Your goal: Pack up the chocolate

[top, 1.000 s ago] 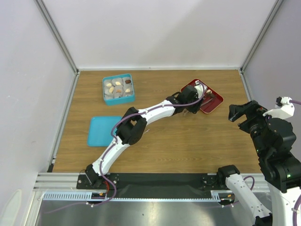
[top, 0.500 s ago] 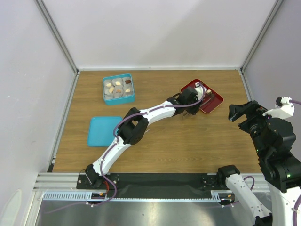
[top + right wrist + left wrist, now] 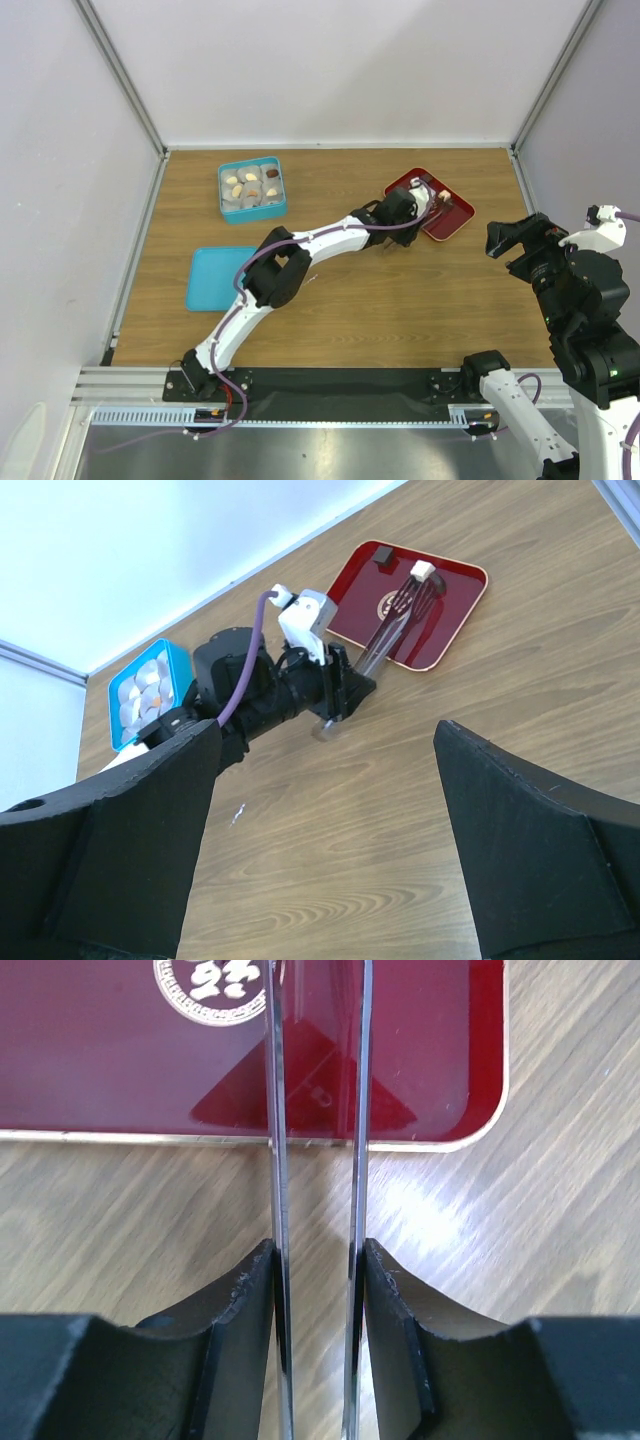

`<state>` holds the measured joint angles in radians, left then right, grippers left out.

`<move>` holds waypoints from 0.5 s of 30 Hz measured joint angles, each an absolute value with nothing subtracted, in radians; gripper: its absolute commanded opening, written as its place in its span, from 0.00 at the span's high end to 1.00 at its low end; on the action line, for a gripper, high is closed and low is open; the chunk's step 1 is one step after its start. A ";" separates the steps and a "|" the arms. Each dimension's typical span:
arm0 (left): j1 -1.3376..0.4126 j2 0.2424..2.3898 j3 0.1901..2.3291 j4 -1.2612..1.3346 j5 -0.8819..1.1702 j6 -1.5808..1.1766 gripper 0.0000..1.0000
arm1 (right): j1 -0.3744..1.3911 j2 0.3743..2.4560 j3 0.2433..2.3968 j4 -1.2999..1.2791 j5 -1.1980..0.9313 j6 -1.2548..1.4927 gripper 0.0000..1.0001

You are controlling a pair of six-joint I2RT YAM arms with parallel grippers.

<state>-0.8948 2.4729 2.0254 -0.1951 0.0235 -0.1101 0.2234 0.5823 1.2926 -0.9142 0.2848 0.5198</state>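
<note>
Left pincer (image 3: 317, 1260) now slightly back from red tray (image 3: 100, 1070), clenched on tongs (image 3: 277, 1140); right pincer (image 3: 330, 735) agape.

a robot lab cell: white panel walls (image 3: 340, 70), aluminium frame rails (image 3: 121, 75), wooden bench top (image 3: 400, 300).

Table (image 3: 520, 1240): wood grain, smooth, slight sheen. Red tray (image 3: 100, 1060): v. glossy, reflective, gold-tone rim & emblem. Tongs (image 3: 276, 1190): thin polished metal. Fingers (image 3: 230, 1350) of left gripper (image 3: 318, 1250): matt blk plastic, edges scuffed. Teal lid (image 3: 215, 278): smooth, looks matt plastic.
</note>
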 measured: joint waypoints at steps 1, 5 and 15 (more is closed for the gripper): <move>-0.895 2.461 2.012 -0.196 0.018 -0.105 0.57 | 0.223 0.583 1.293 -0.914 0.285 0.520 0.06; -0.895 2.415 1.988 -0.196 -0.009 -0.098 0.57 | 0.223 0.582 1.293 -0.914 0.284 0.521 0.06; -0.895 2.348 1.988 -0.195 -0.035 -0.083 0.54 | 0.223 0.575 1.292 -0.914 0.284 0.524 0.07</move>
